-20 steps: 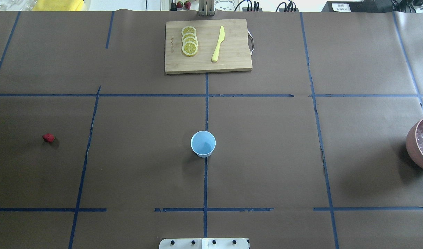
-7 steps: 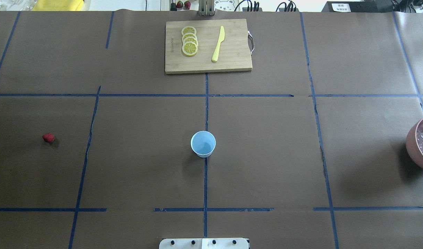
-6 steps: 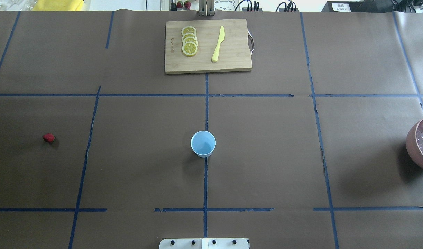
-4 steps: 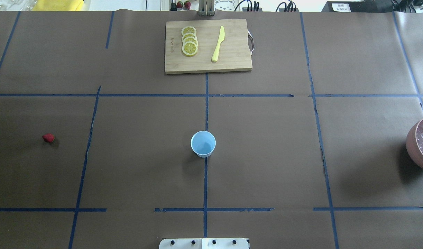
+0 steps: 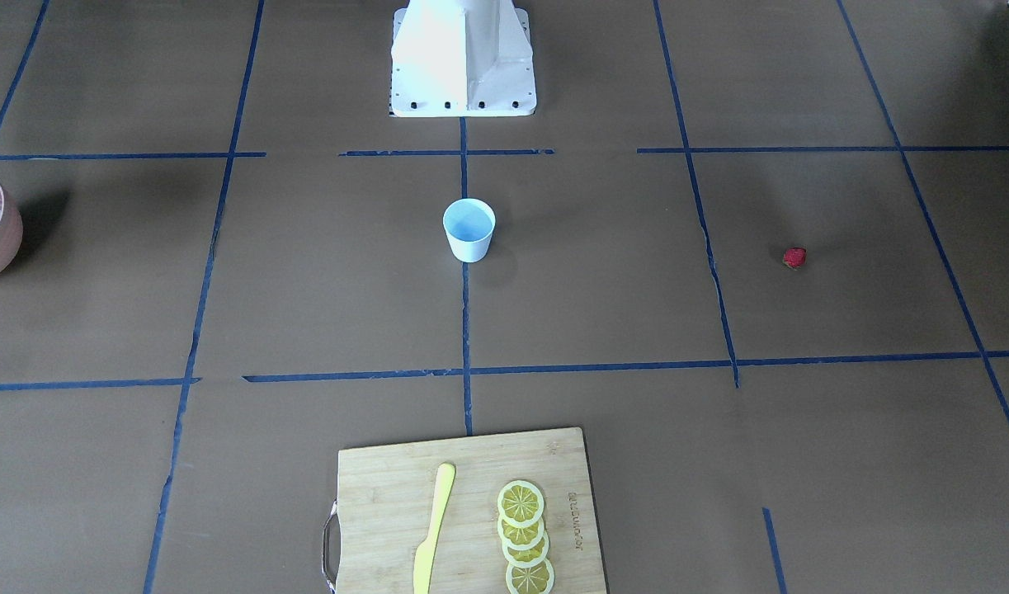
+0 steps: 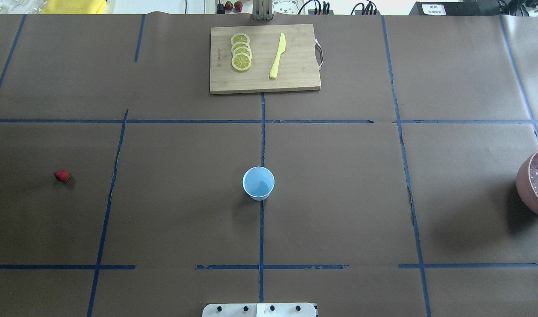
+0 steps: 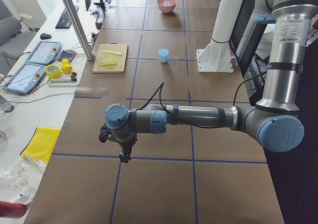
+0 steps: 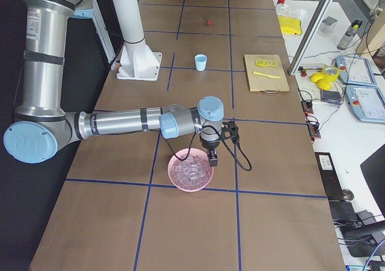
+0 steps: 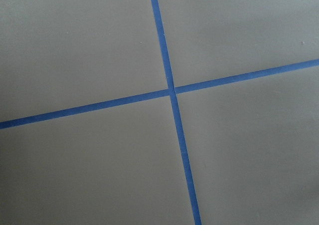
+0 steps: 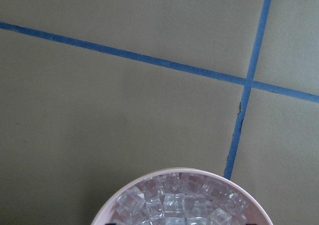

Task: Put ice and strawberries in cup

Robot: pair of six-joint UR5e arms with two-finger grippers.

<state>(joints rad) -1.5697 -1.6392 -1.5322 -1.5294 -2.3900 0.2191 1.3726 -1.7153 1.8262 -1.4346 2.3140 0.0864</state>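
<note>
Barely started, judging by the empty cup (image 6: 258, 183) upright at mid-tabletop. Left to fetch: the ice (image 10: 174, 200), heaped in the pink bowl (image 6: 523, 180) at the far right edge, and the strawberry (image 6: 62, 175), lying alone well off to the left. Right gripper (image 8: 212, 158) poised just over the bowl's rim, left gripper (image 7: 124, 154) hanging above bare taped tabletop. The right one is open; open or closed, impossible to tell for the left.

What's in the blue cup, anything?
Empty: the cup shows only its bare blue inside; the strawberry lies far off.
</note>
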